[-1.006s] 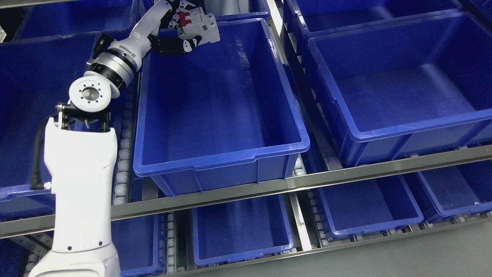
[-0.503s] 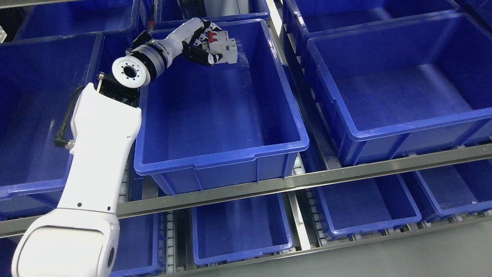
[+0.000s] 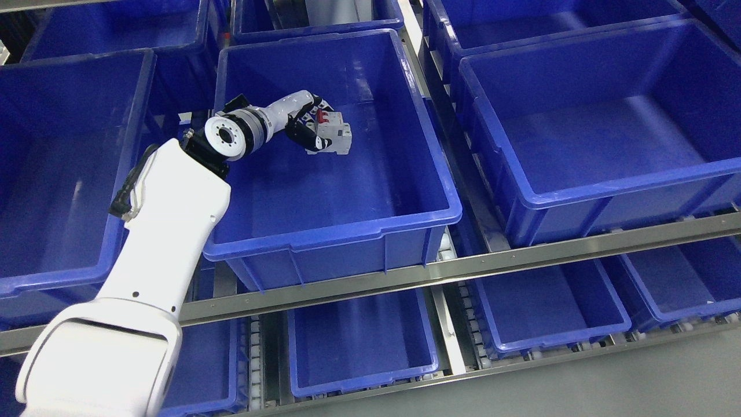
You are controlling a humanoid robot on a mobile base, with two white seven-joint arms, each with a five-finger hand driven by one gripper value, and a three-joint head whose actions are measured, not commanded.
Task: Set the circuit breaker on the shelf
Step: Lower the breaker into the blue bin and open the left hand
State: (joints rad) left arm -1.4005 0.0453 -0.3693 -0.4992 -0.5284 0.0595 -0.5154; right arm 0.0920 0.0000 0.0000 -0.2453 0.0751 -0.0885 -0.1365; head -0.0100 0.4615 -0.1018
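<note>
One circuit breaker (image 3: 332, 132) shows, white-grey with red switches, and one robot hand (image 3: 305, 123), the left, whose arm is the only arm in view. Blue plastic bins are the most numerous kind: on the upper shelf level three large ones stand across the front, namely a left bin (image 3: 69, 278), a middle bin (image 3: 336, 229) and a right bin (image 3: 608, 194), with at least three more partly cut off behind them. On the lower level at least four further bins can be counted, though some show only in part.
</note>
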